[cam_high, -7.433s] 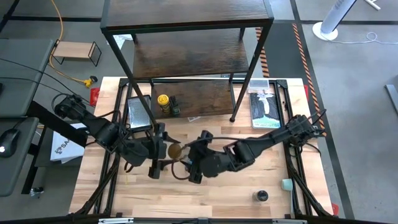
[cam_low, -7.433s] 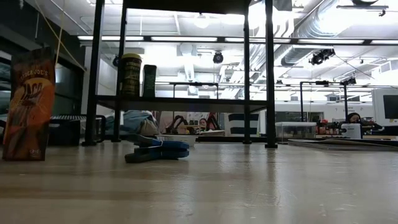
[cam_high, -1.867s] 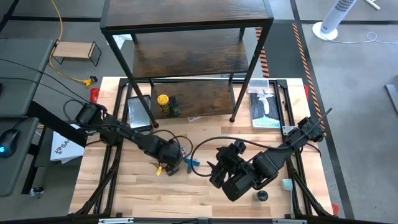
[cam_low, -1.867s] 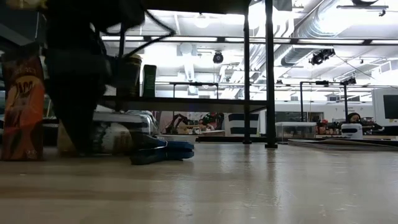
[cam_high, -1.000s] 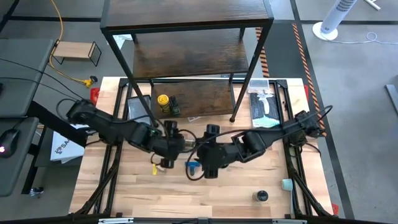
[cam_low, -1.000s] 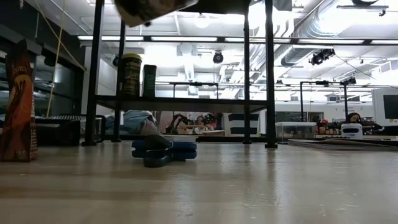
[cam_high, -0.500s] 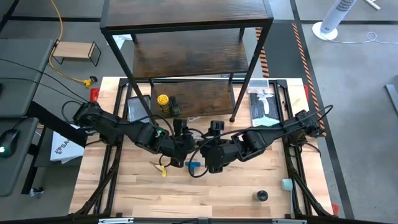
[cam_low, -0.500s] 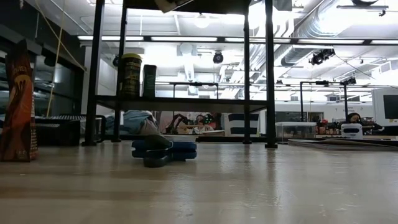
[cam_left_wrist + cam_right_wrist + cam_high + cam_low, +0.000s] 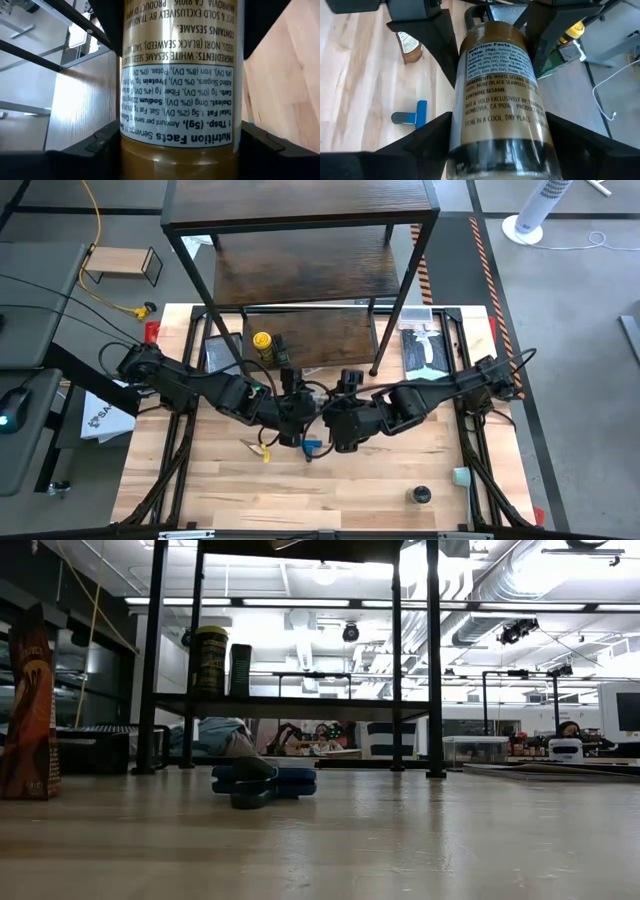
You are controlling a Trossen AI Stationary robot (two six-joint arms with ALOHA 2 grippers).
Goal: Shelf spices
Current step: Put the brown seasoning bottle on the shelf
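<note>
One black-lidded jar (image 9: pixel 421 496) stands nearest, by the table's (image 9: pixel 200 500) front edge toward the right corner, well apart from both arms. Farther in, a blue T-shaped plastic piece (image 9: pixel 312 446) lies flat on the wood just in front of the arms. The low view also shows a reddish-brown packet (image 9: pixel 28 705) standing upright on the table, off to one side.

Over the middle of the table the two arms meet. The left gripper (image 9: pixel 292 420) and the right gripper (image 9: pixel 338 420) face each other, and both clamp the same gold-labelled sesame seasoning jar (image 9: pixel 497 95), raised clear of the tabletop. In the left wrist view that arm's fingers (image 9: pixel 95 147) press on either side of the jar by its nutrition label. In the right wrist view that arm's fingers (image 9: pixel 427 145) squeeze the jar at its darker end, while the other arm's fingers hold the opposite end. The reddish-brown packet stands on the wood beside them.

Behind the arms, the shelf (image 9: pixel 300 275) stands at the table's far edge. On its lowest board a yellow-lidded jar (image 9: pixel 262 343) stands upright near the left post, with a small dark box (image 9: pixel 283 352) just beside it. The two upper boards show only bare dark wood.
</note>
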